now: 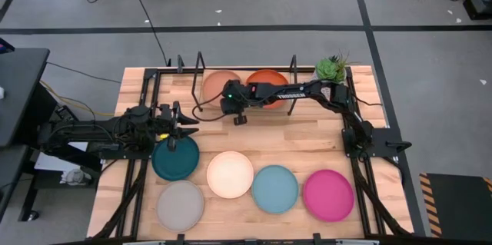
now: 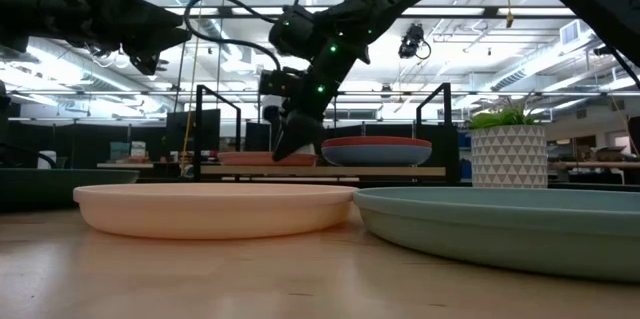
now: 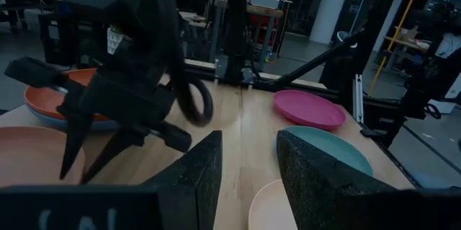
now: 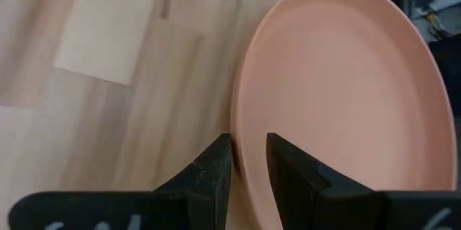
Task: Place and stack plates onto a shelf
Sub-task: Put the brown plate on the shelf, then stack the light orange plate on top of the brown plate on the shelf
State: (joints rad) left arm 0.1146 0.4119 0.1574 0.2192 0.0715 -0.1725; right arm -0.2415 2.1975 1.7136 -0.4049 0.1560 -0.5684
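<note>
The shelf [image 1: 307,97] stands at the table's far side. On it lie the peach plate [image 1: 215,84] and, to its right, the orange plate [image 1: 273,78] on top of a blue plate [image 2: 377,155]. My right gripper [image 4: 248,159] reaches in from the right and points down at the peach plate's near rim. My left gripper [image 3: 248,165] is open and hovers above the far edge of the teal plate [image 1: 175,159]. The cream [image 1: 230,174], pale blue [image 1: 274,188], magenta [image 1: 328,194] and grey [image 1: 181,204] plates lie flat on the table. My right gripper has the peach plate's near rim [image 4: 241,125] between its two fingers, one finger over the plate's inner side and one outside. The fingers come from above, slanting down. The plate lies flat on the shelf board [image 4: 108,42].
A potted plant [image 1: 332,68] stands at the shelf's right end. Black loop uprights [image 1: 200,64] rise at the shelf's left and right ends. Cables trail on the floor beyond the table. Bare wood shows between the shelf and the row of plates [image 1: 307,141].
</note>
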